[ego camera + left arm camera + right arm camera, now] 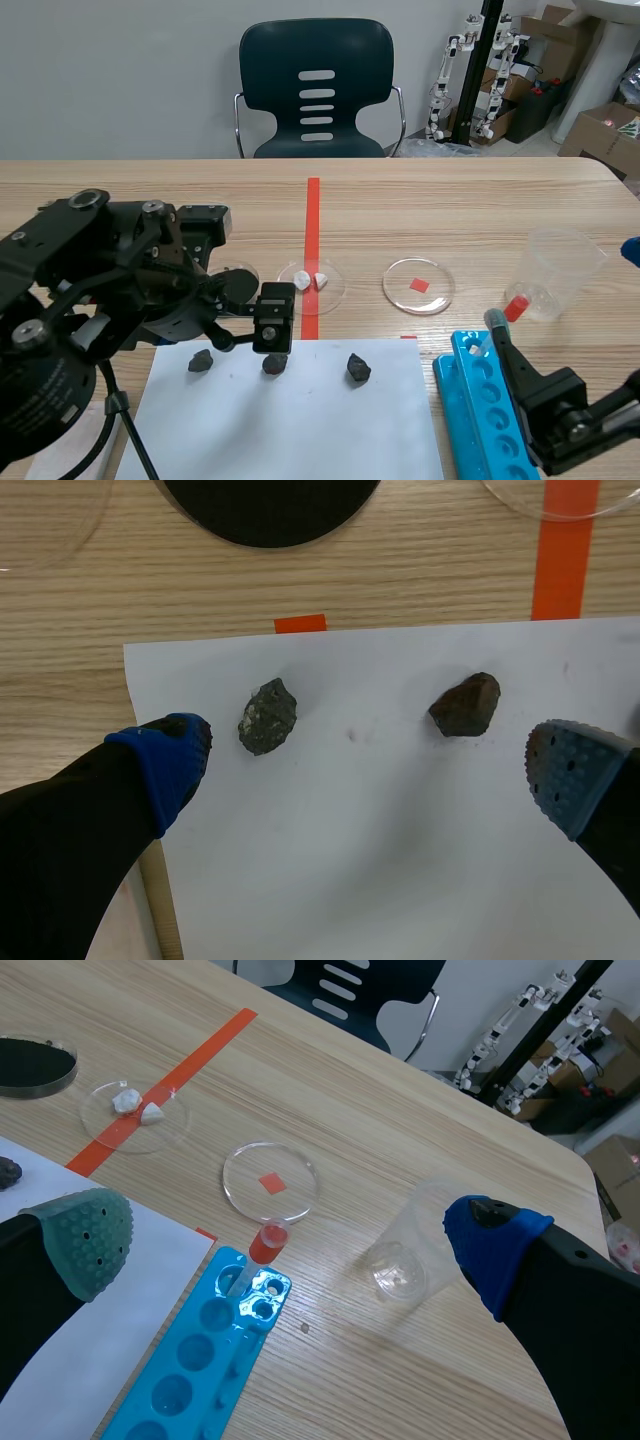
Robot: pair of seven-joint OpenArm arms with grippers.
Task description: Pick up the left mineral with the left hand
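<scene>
Gaping left tool (370, 765) frames left mineral (268, 716), clear wrist-side only.

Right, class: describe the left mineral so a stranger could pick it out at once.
Find the white paper at the table's near side; three dark stones line its far edge. The left mineral is nearest the paper's left edge, speckled grey where its neighbour is brown.

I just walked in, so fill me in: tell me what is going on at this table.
The left gripper hangs open over the paper. The left mineral lies close by one pad, the middle mineral nearer the other; nothing is gripped yet. The right gripper is open too, by the rack, holding nothing.
</scene>
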